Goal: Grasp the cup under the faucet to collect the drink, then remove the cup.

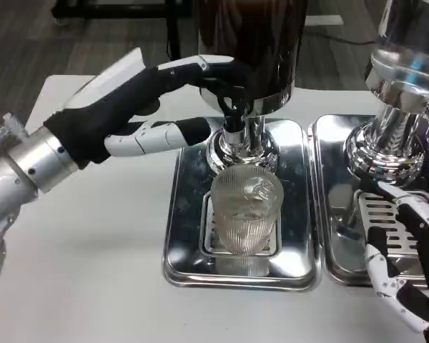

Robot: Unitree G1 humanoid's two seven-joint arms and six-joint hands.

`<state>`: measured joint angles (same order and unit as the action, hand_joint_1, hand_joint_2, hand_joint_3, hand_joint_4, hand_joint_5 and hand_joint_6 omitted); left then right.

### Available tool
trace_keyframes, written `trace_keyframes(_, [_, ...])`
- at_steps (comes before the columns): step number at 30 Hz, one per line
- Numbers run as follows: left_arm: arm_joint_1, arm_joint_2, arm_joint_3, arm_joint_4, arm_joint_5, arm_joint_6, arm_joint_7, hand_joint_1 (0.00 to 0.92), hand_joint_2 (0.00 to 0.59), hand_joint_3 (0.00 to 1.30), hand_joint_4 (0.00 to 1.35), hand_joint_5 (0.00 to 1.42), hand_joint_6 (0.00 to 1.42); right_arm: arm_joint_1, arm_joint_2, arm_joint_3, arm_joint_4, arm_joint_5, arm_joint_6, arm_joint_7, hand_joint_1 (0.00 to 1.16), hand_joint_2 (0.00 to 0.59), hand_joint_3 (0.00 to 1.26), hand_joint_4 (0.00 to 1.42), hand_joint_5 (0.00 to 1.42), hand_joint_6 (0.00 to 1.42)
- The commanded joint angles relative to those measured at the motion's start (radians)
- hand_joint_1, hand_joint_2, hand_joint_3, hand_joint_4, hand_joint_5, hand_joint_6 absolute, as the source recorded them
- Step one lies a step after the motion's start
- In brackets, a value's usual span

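Reaching in from nine o'clock, the left hand (139, 107) stretches across the white surface (86, 271) toward the dark drink dispenser (250, 43) at twelve o'clock. Its upper fingers (200, 71) extend to the black faucet lever (232, 103) on the front of the dispenser and appear to touch it, while a lower white-and-black finger (164, 134) points toward the dispenser's chrome base (243, 146); the fingers are apart, and whether they actually press or grip the lever cannot be told. The ribbed clear cup (247, 207) stands upright near the centre, directly under the faucet, on the slotted grate of the left steel drip tray (182, 243), with no hand on it. Any liquid inside the cup is too hard to judge through the glass and reflections. At three o'clock a second dispenser with a chrome body (404, 86) stands on its own drip tray (336, 250), just beside the first tray. The right hand (407, 264) lies at about four to five o'clock, over the front of that right tray, its white-and-black fingers loosely spread and holding nothing, well apart from the cup. The silver left forearm (21, 171) enters from the left edge at about eight o'clock.
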<state>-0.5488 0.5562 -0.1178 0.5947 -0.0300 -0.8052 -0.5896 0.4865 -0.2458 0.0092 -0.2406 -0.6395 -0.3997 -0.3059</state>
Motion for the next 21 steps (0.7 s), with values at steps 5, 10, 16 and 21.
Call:
trace_keyframes(5, [0.006, 0.006, 0.014, -0.091, -0.039, 0.038, -0.084, 0.0, 0.073, 0.25, 0.24, 0.3, 0.23, -0.018, 0.002, -0.002, 0.017, 0.022, -0.018, -0.013, 0.5, 0.542, 0.28, 0.24, 0.23, 0.34])
trace_keyframes(10, [0.04, 0.025, 0.037, -0.145, -0.089, 0.068, -0.139, 0.0, 0.074, 0.26, 0.25, 0.3, 0.23, -0.029, 0.0, -0.004, 0.024, 0.03, -0.018, -0.008, 0.5, 0.539, 0.27, 0.25, 0.23, 0.34])
trace_keyframes(16, [0.078, 0.034, 0.044, -0.178, -0.121, 0.101, -0.185, 0.0, 0.074, 0.27, 0.26, 0.31, 0.23, -0.041, -0.004, -0.006, 0.034, 0.038, -0.018, -0.005, 0.5, 0.539, 0.27, 0.25, 0.23, 0.34])
trace_keyframes(21, [0.092, 0.032, 0.046, -0.176, -0.128, 0.116, -0.213, 0.0, 0.074, 0.27, 0.26, 0.31, 0.23, -0.041, -0.008, -0.008, 0.033, 0.043, -0.019, -0.003, 0.5, 0.539, 0.27, 0.25, 0.23, 0.34])
